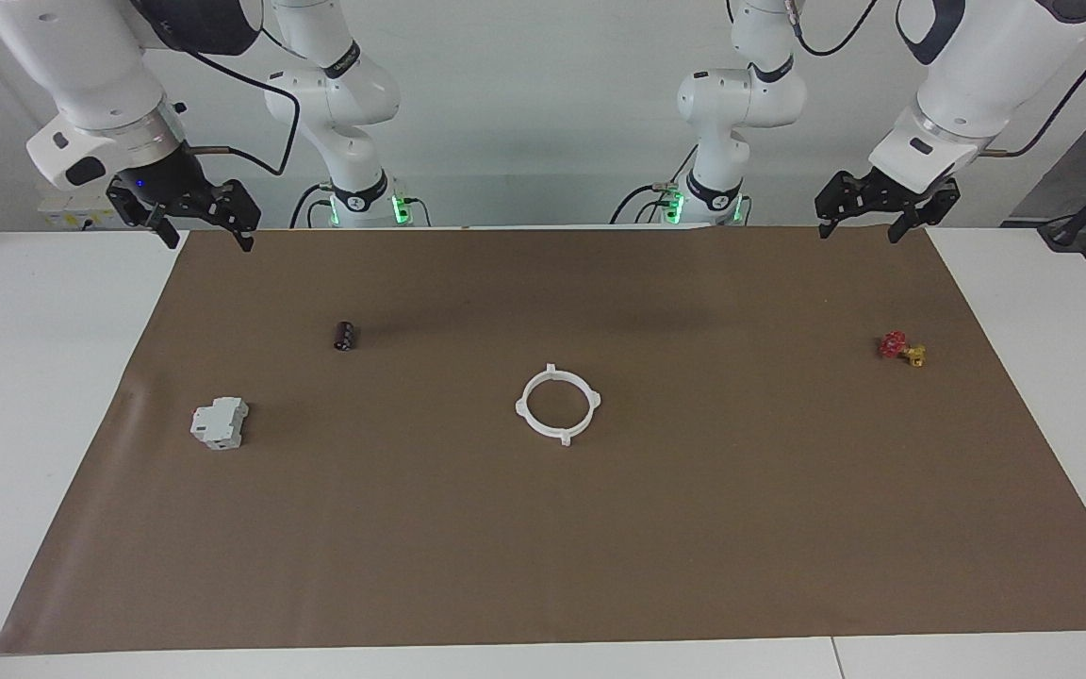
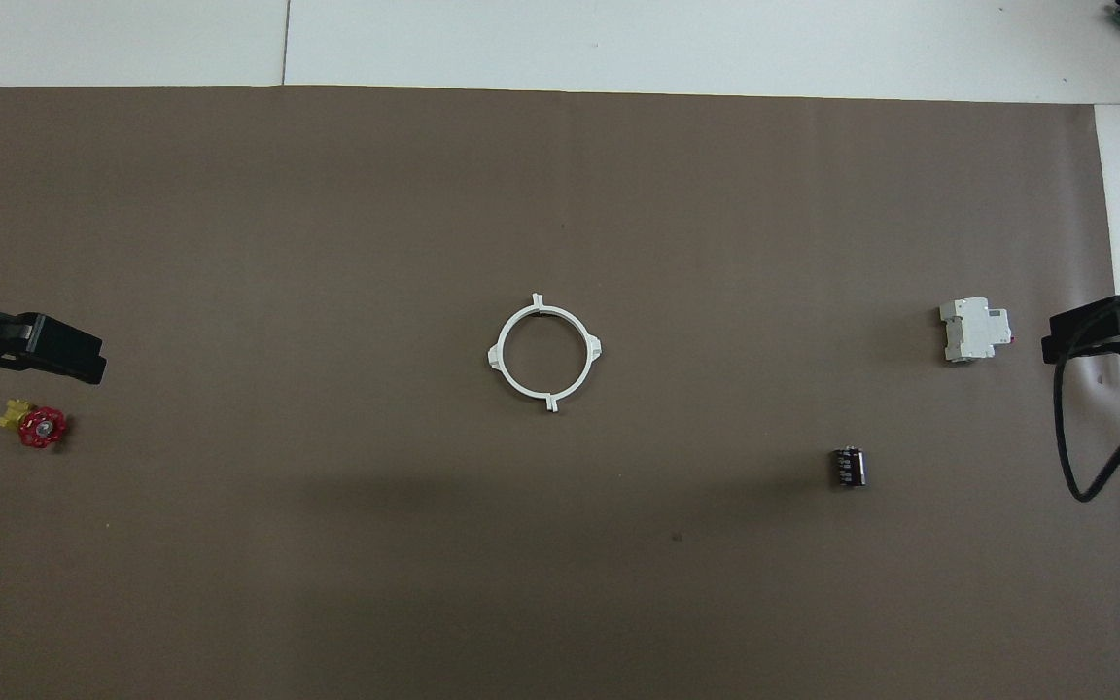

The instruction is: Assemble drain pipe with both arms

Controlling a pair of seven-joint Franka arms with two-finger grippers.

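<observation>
With my left gripper (image 1: 875, 219) and right gripper (image 1: 196, 224) both open and raised, the seemingly joined drain-pipe ring (image 1: 557, 405) may separate if I nudge it clumsily.

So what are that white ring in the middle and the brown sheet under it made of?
The thin white ring with small tabs looks like moulded plastic: uniform matt white, crisp edges, slim wall. The brown sheet covering the table looks like kraft paper or thin card: flat, dull, with a faint crease at the right arm's end. Neither can be confirmed by sight.
</observation>
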